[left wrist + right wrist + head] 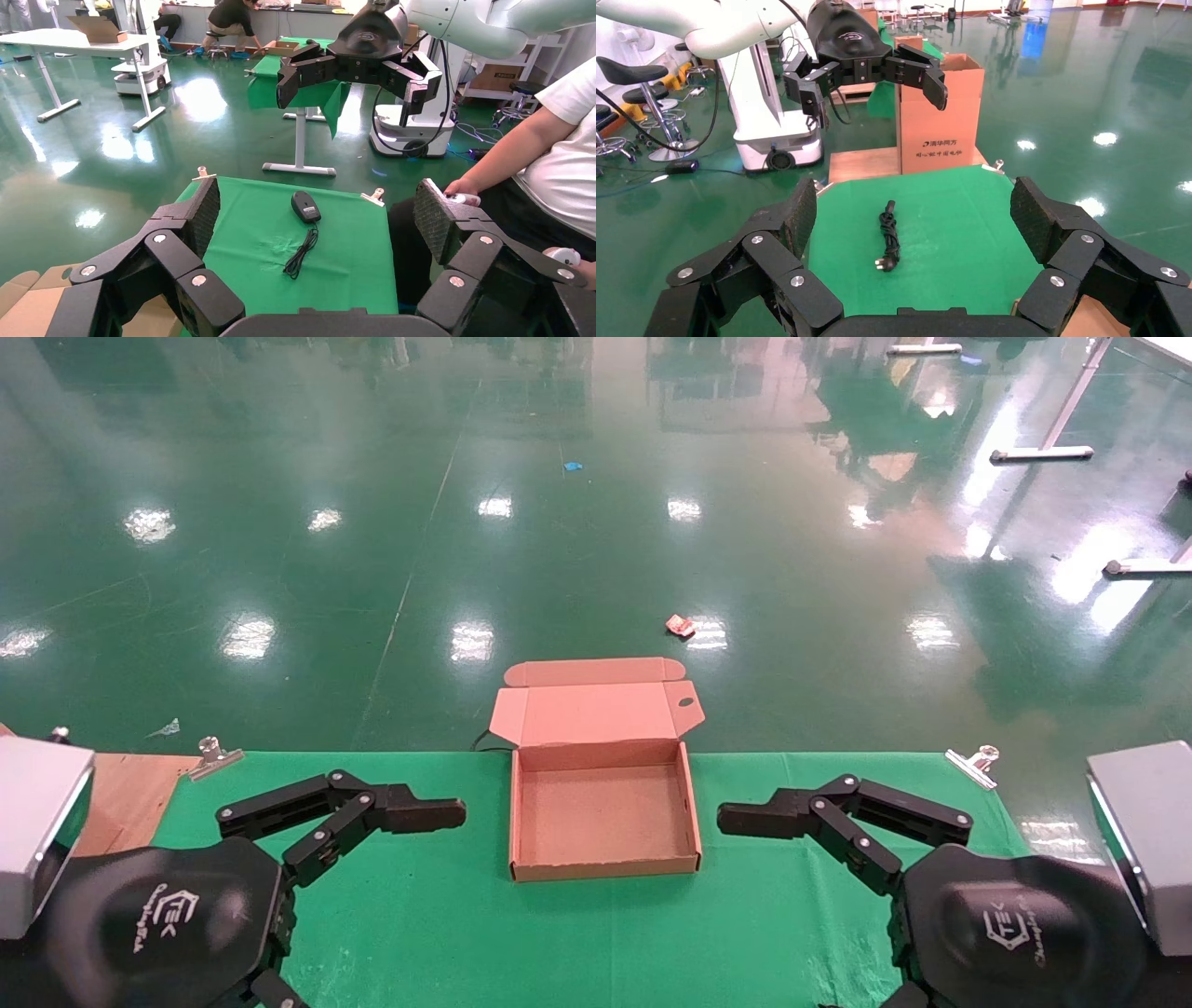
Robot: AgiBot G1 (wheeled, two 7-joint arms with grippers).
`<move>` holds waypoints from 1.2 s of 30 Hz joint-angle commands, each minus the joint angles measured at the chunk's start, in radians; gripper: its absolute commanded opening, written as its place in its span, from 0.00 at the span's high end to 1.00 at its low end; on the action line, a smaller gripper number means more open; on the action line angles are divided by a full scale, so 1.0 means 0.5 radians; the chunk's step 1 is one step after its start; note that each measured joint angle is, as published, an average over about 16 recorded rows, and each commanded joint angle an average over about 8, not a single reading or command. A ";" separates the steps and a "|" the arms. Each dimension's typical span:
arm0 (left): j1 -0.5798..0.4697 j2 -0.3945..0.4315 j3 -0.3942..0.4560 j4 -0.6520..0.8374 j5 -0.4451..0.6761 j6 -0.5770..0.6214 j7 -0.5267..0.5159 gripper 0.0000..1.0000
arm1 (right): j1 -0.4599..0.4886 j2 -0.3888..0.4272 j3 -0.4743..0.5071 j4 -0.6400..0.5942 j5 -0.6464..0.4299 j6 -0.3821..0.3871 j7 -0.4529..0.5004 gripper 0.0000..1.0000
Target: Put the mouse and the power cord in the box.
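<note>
A tall cardboard carton [940, 116] beyond the table's left end carries printed Chinese characters (too small to read for certain), and both wrist housings bear a white logo. The left gripper [410, 814] and right gripper [768, 819] hover with fingers spread wide, holding nothing, on either side of the box [603, 868], which sits open and empty on the green cloth [447, 905]. The mouse [306, 206] lies on the cloth toward the right end, the power cord [888, 235] toward the left.
</note>
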State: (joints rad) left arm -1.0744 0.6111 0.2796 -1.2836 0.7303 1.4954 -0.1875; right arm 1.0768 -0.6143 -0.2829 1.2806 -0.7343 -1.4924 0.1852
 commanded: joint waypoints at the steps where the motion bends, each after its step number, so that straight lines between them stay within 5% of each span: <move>1: 0.000 0.000 0.000 0.000 0.000 0.000 0.000 0.00 | 0.000 0.000 0.000 0.000 0.000 0.000 0.000 0.00; 36: 0.009 0.011 0.051 0.010 0.076 0.021 -0.004 0.00 | 0.009 -0.007 -0.036 -0.002 -0.100 -0.011 -0.050 0.00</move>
State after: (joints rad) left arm -1.0757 0.6161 0.3156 -1.2711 0.7885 1.5116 -0.1880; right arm 1.0909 -0.6266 -0.3153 1.2679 -0.8205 -1.4995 0.1457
